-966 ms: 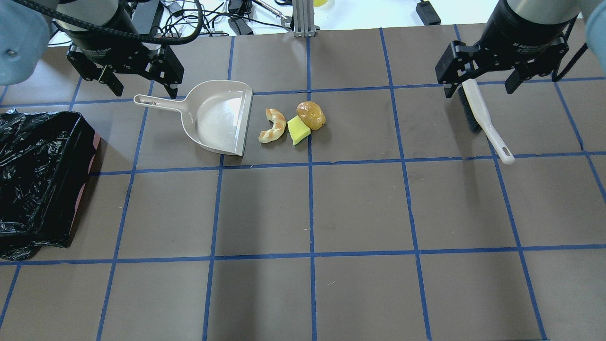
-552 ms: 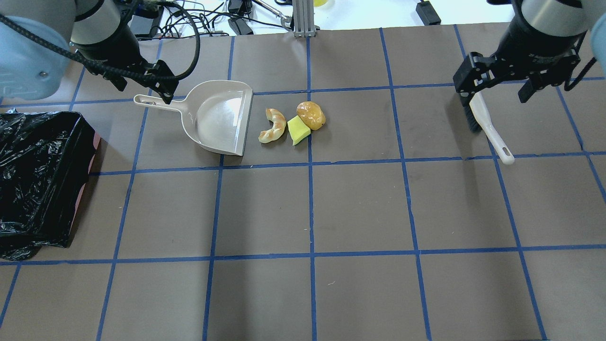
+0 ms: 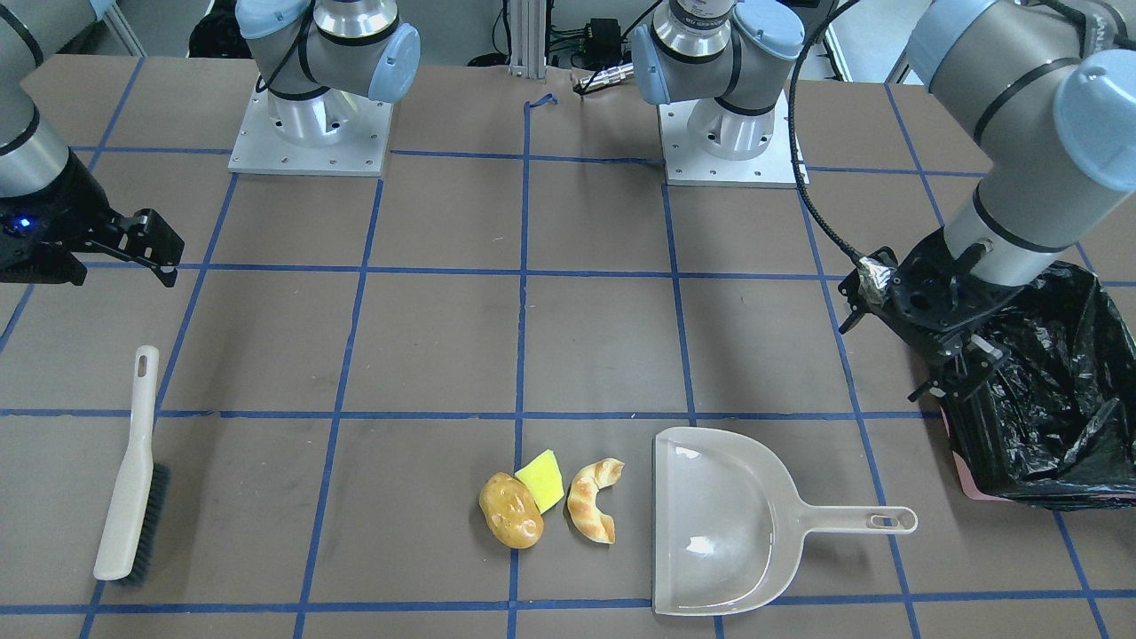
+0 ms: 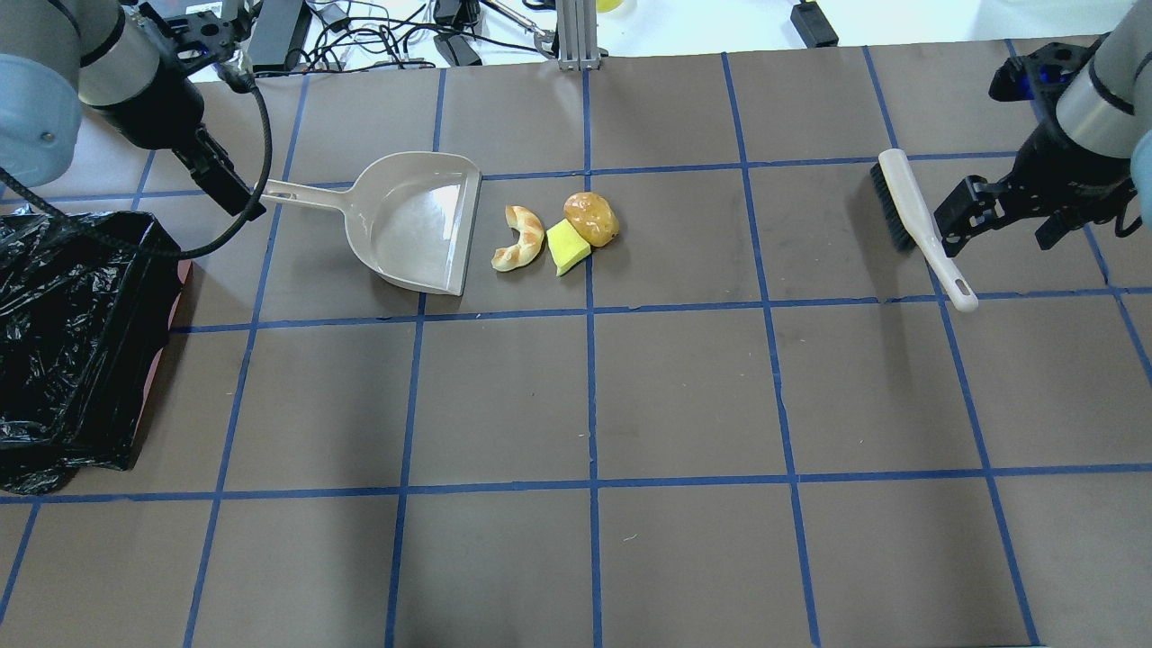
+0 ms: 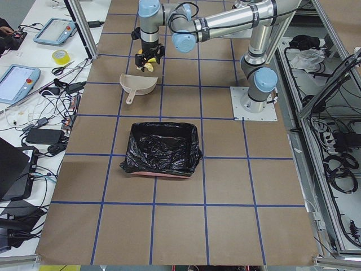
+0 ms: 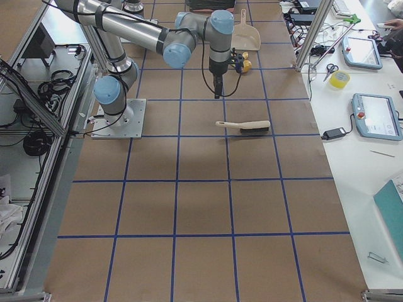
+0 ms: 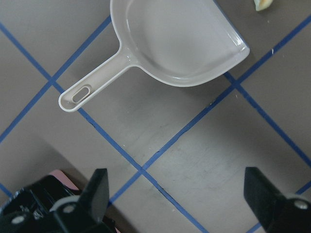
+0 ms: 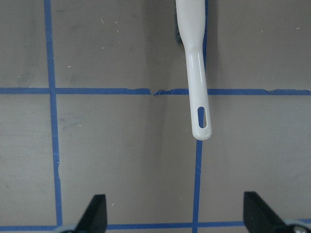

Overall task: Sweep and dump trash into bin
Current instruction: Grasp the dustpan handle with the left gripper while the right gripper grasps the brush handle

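The trash lies mid-table in a cluster: a tan croissant (image 4: 519, 238), a yellow wedge (image 4: 567, 247) and a golden-brown potato lump (image 4: 591, 219), just off the open edge of a beige dustpan (image 4: 414, 225). The black-bagged bin (image 4: 72, 342) stands at the left edge. My left gripper (image 4: 225, 184) is open and empty, between the dustpan handle's end and the bin; the left wrist view shows the handle (image 7: 92, 85) ahead of its spread fingers. My right gripper (image 4: 1003, 225) is open and empty beside the handle of a white brush (image 4: 918, 225).
The brush lies flat at the far right with its bristles toward the table's middle. Cables and a metal post (image 4: 576, 36) sit beyond the table's far edge. Blue tape lines grid the brown table (image 4: 684, 396).
The left gripper has swung off the dustpan handle, left toward the bin. The right gripper has moved off the brush head to the right of its handle. Trash, dustpan and brush have not moved.
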Robot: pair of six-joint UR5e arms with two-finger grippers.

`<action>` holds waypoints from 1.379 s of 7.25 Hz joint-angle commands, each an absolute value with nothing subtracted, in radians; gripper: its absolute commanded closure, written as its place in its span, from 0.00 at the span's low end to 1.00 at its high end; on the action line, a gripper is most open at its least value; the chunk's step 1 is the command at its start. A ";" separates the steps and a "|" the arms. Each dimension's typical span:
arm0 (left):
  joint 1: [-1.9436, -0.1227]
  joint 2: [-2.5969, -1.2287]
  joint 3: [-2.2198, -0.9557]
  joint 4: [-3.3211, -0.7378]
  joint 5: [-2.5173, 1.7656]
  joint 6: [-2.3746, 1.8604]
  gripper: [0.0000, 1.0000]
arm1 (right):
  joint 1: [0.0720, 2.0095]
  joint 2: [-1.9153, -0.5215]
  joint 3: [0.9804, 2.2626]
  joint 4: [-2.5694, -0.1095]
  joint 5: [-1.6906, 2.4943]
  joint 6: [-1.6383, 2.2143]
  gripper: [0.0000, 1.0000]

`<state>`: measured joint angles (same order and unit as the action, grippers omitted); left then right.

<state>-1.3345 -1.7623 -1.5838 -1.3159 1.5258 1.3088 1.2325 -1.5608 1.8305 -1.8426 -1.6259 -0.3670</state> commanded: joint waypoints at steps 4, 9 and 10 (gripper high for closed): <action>-1.330 -1.972 -1.556 -1.155 1.557 1.660 0.00 | 1.213 -1.376 1.845 -2.002 -1.669 -0.529 0.00; -1.370 -2.132 -1.465 -1.150 1.604 1.762 0.02 | 1.158 -1.249 1.845 -2.091 -1.651 -0.572 0.01; -1.390 -2.140 -1.463 -1.138 1.647 1.797 0.02 | 1.158 -1.246 1.845 -2.089 -1.643 -0.563 0.08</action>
